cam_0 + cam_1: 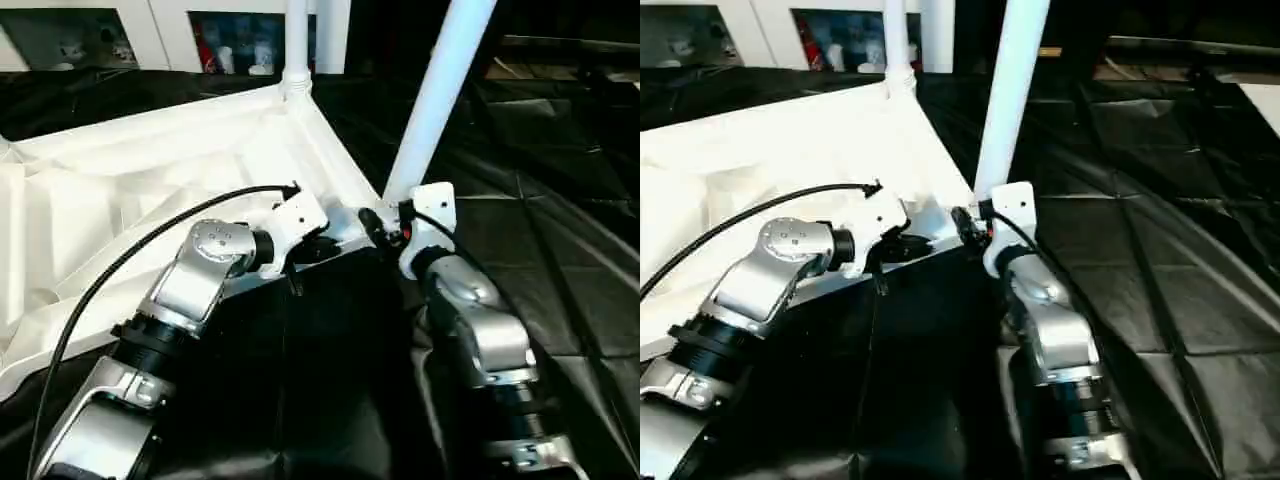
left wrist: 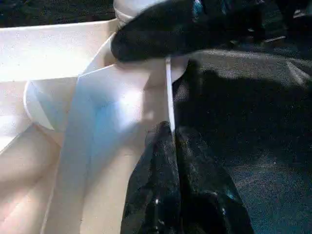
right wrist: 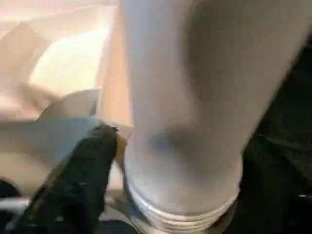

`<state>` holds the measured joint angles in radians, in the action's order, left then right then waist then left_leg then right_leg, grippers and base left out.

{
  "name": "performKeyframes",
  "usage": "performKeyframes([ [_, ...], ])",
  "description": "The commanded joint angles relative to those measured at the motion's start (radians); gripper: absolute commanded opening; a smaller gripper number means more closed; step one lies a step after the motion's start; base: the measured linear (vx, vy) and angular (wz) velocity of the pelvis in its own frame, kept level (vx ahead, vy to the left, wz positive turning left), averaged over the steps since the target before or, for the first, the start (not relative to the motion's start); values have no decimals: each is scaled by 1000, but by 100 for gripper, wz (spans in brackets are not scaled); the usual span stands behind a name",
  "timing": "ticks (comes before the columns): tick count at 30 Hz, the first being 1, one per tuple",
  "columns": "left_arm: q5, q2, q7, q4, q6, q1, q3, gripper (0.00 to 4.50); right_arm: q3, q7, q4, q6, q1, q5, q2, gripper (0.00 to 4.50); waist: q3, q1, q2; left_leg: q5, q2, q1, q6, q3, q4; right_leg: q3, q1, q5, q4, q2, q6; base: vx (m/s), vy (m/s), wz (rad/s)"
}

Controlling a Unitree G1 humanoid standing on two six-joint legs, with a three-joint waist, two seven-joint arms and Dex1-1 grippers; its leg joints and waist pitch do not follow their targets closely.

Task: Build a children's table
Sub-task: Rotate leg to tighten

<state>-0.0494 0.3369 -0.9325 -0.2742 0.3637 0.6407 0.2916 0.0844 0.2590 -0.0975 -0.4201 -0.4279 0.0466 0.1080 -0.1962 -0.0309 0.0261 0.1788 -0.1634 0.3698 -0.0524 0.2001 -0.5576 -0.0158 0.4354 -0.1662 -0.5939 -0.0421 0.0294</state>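
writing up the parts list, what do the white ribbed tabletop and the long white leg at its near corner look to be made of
White ribbed tabletop: looks like moulded plastic, smooth with a slight sheen; thin ribs and a round corner socket formed in one piece.
Long white tubular leg: probably plastic too, same smooth white; ridged rings at its end suggest a moulded thread, though painted metal cannot be excluded.

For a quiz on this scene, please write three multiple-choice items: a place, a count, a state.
1. Where does the leaning leg stand? A) near corner of the tabletop B) its middle C) nowhere, it lies flat
2. How many legs stand on the tabletop? A) one B) two C) four
3. The jaws of the left gripper are: A) wide open B) shut C) around a leg
Answers: 1 A: its foot meets that corner. 2 B: leaning one plus upright leg at the far corner. 3 B: pressed together.
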Motion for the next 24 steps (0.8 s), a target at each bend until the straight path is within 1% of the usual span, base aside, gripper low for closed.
performKeyframes([
  [1, 1, 33, -70, -2, 2, -53, 63, 0, 57, 167, 64, 8, 14, 11, 94, 383, 66, 1, -8, 115, -59, -11, 50, -28, 59, 55, -61, -116, 61, -90, 207, 0, 0, 0],
  [2, 5, 41, -80, 6, 2, -59, 62, 0, 57, 200, 77, 13, 17, 18, 117, 383, 67, 2, -8, 101, -59, -10, 58, -27, 57, 55, -62, -86, 58, -90, 214, 0, 0, 0],
  [3, 11, 53, -98, 18, -7, -67, 60, 0, 56, 246, 92, 18, 21, 31, 146, 383, 69, 2, -7, 74, -59, -6, 75, -27, 54, 56, -68, -21, 51, -90, 229, 0, 0, 0],
  [4, 24, 71, -128, 35, -20, -81, 59, 0, 53, 311, 113, 29, 25, 50, 188, 383, 70, 2, -7, 60, -58, -6, 95, -25, 51, 56, -68, 28, 47, -90, 244, 0, 0, 0],
  [5, 38, 96, -164, 57, -28, -99, 55, 0, 43, 389, 137, 39, 30, 79, 236, 383, 70, 3, -7, 56, -59, -5, 103, -25, 50, 56, -70, 43, 46, -91, 251, 0, 0, 0],
  [6, 45, 114, -191, 68, -57, -111, 56, 0, 34, 434, 151, 35, 33, 103, 261, 383, 68, 0, -7, 58, -61, -7, 116, -24, 49, 57, -71, 63, 45, -92, 258, 0, 0, 0],
  [7, 48, 124, -206, 74, -76, -117, 56, 0, 28, 457, 159, 30, 35, 118, 273, 383, 66, 0, -8, 66, -62, -8, 126, -24, 50, 56, -71, 54, 46, -91, 265, 0, 0, 0],
  [8, 72, 146, -246, 94, -95, -134, 49, 0, 26, 504, 169, 31, 39, 131, 309, 383, 65, 1, -8, 69, -63, -8, 125, -23, 50, 55, -69, 44, 46, -89, 266, 0, 0, 0],
  [9, 83, 155, -263, 103, -101, -141, 45, 0, 27, 523, 173, 32, 40, 136, 325, 383, 65, 0, -8, 81, -63, -11, 126, -23, 51, 54, -69, 12, 49, -90, 269, 0, 0, 0],
  [10, 109, 181, -307, 128, -114, -157, 35, 0, 25, 571, 179, 38, 43, 151, 363, 383, 63, -2, -9, 91, -65, -11, 123, -23, 52, 54, -68, -21, 51, -90, 270, 0, 0, 0],
  [11, 117, 196, -326, 139, -123, -163, 33, 0, 26, 598, 181, 39, 45, 163, 382, 383, 63, -1, -9, 93, -67, -12, 121, -24, 53, 53, -68, -34, 52, -92, 271, 0, 0, 0],
  [12, 124, 209, -341, 148, -128, -166, 30, 0, 29, 625, 181, 45, 47, 170, 400, 383, 62, -1, -9, 100, -68, -14, 120, -24, 53, 53, -64, -63, 54, -91, 273, 0, 0, 0],
  [14, 130, 218, -348, 155, -127, -168, 25, 0, 33, 648, 179, 54, 49, 173, 417, 383, 60, 0, -11, 104, -69, -15, 115, -24, 53, 53, -62, -93, 55, -92, 276, 0, 0, 0],
  [15, 140, 228, -353, 160, -130, -168, 17, 0, 39, 691, 176, 52, 51, 185, 438, 383, 59, 0, -11, 105, -68, -15, 113, -23, 53, 53, -61, -108, 57, -93, 276, 0, 0, 0],
  [16, 149, 232, -360, 165, -128, -168, 14, 0, 44, 715, 179, 55, 53, 191, 449, 383, 61, -1, -7, 100, -68, -15, 112, -23, 52, 54, -64, -105, 56, -93, 275, 0, 0, 0],
  [18, 155, 236, -365, 168, -128, -168, 13, 0, 48, 734, 181, 56, 54, 197, 458, 383, 62, -2, -9, 78, -67, -14, 118, -23, 50, 54, -64, -78, 51, -93, 278, 0, 0, 0],
  [20, 160, 240, -369, 168, -133, -168, 14, 0, 65, 769, 181, 50, 54, 206, 471, 383, 64, -2, -6, 57, -65, -13, 129, -22, 48, 54, -66, -43, 47, -92, 283, 0, 0, 0],
  [23, 167, 239, -374, 165, -138, -169, 15, 0, 81, 773, 166, 65, 52, 194, 468, 383, 67, -2, -6, 33, -65, -12, 144, -22, 44, 53, -67, -9, 42, -92, 292, 0, 0, 0],
  [24, 167, 239, -374, 165, -138, -169, 15, 0, 82, 773, 166, 65, 52, 194, 468, 366, 66, -1, -5, 35, -65, -12, 145, -22, 44, 52, -67, -12, 43, -91, 292, 0, 0, 0],
])
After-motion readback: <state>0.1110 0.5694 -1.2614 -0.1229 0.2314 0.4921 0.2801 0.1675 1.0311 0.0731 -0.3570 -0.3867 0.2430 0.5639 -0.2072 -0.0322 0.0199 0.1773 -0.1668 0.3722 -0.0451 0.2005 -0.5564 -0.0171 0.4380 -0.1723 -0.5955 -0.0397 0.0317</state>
